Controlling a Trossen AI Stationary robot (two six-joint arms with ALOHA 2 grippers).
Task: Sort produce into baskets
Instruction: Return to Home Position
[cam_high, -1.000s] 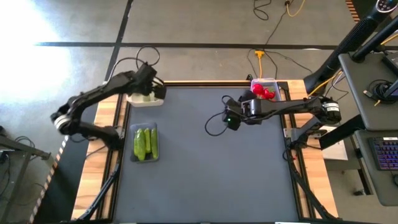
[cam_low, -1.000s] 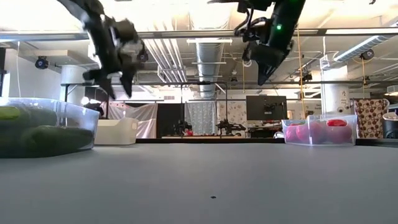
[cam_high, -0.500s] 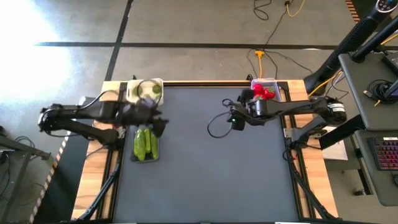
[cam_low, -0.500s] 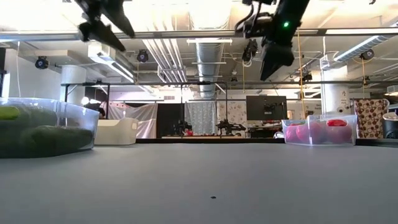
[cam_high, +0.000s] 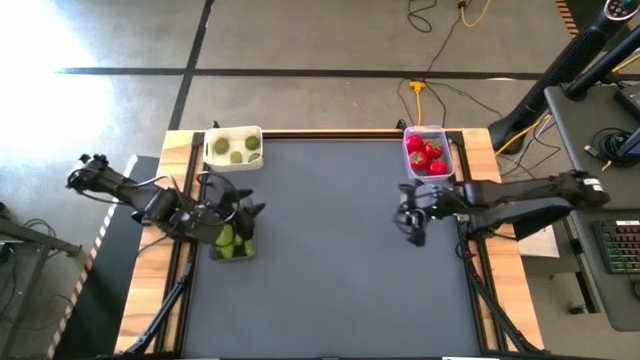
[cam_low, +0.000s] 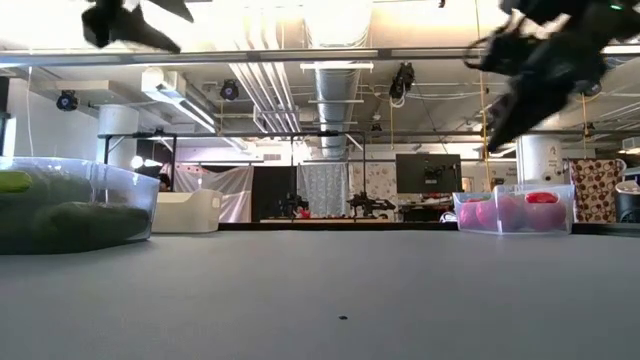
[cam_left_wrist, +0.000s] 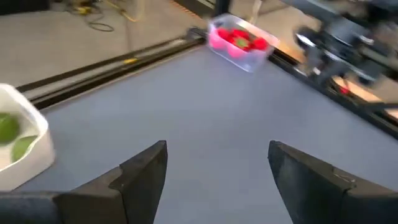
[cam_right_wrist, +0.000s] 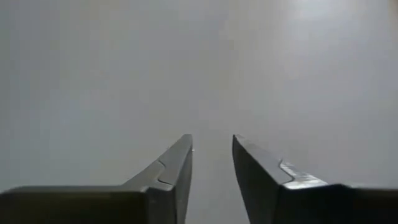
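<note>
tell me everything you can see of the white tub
The white tub is a small, opaque, plastic-looking rectangle with rounded corners, open on top and upright at the table's far left corner. Four round yellow-green balls lie inside it. Nothing but the table and those balls touches it.

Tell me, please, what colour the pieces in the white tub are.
Yellow-green; the pieces show best in the high view.

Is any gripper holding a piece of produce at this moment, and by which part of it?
Nothing is held. The left gripper and the right gripper are both open, with nothing between them.
</note>
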